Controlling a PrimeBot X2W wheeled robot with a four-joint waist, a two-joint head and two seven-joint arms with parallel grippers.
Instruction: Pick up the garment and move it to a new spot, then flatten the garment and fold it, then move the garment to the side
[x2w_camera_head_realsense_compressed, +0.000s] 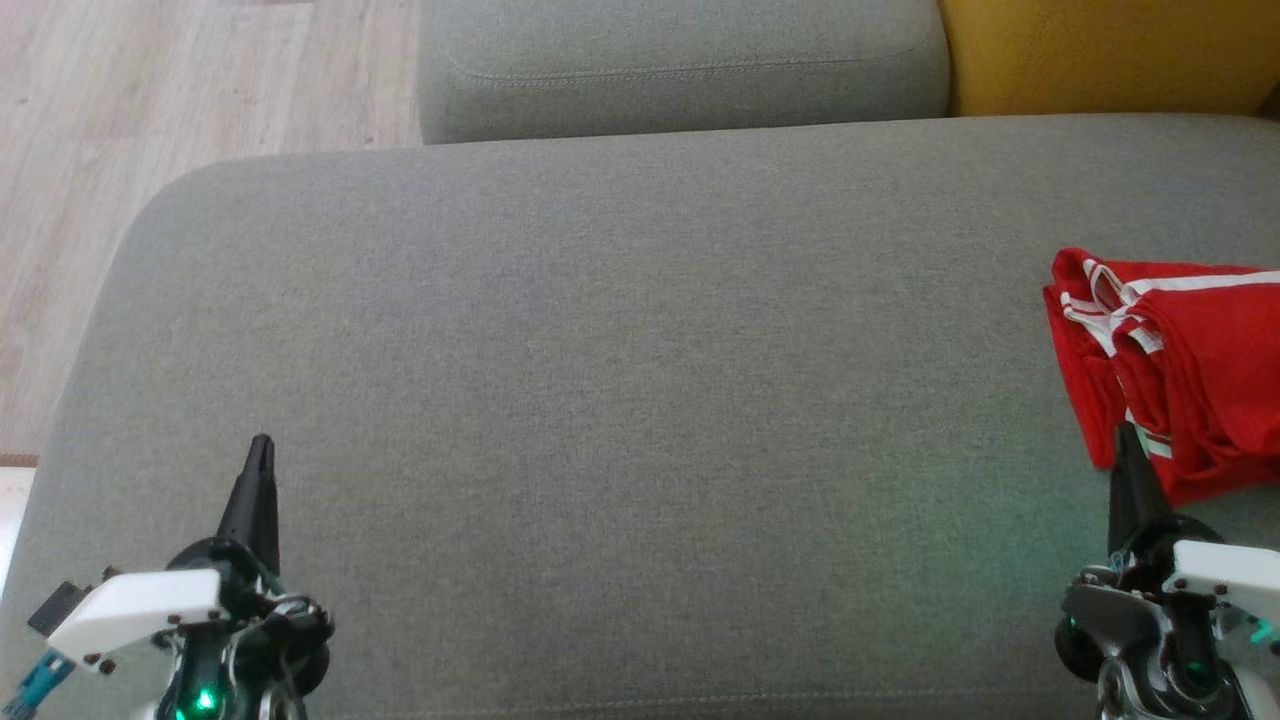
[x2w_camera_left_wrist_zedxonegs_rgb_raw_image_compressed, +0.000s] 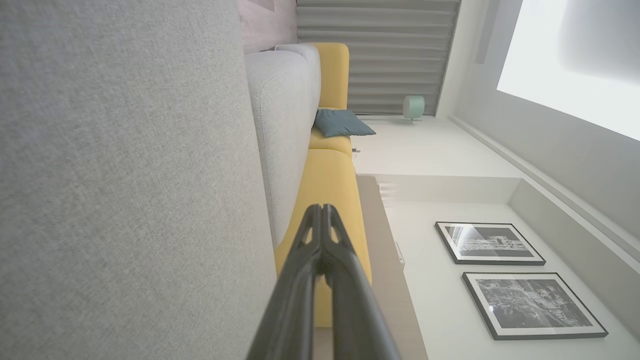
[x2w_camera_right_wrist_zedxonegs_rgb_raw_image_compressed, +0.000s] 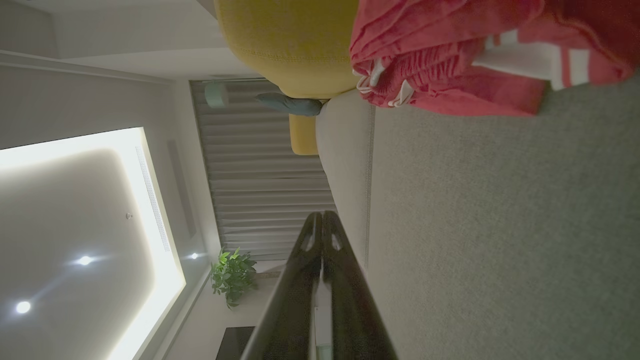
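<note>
While a red garment (x2w_camera_head_realsense_compressed: 1190, 370) with white stripes lies bunched in loose folds on the right side of a wide grey sofa cushion (x2w_camera_head_realsense_compressed: 620, 400), both hands sit low at its near edge, well apart. The left hand (x2w_camera_head_realsense_compressed: 262, 443) has its two dark fingers pressed together, holding nothing, over bare grey fabric. The right hand (x2w_camera_head_realsense_compressed: 1125, 432) is likewise closed and empty; its tip points at the garment's near edge, and I cannot tell whether it touches the cloth. Behind are a second grey cushion (x2w_camera_head_realsense_compressed: 680, 70), a yellow cushion (x2w_camera_head_realsense_compressed: 1100, 50) to its right, and pale wood floor (x2w_camera_head_realsense_compressed: 150, 90) on the left.
</note>
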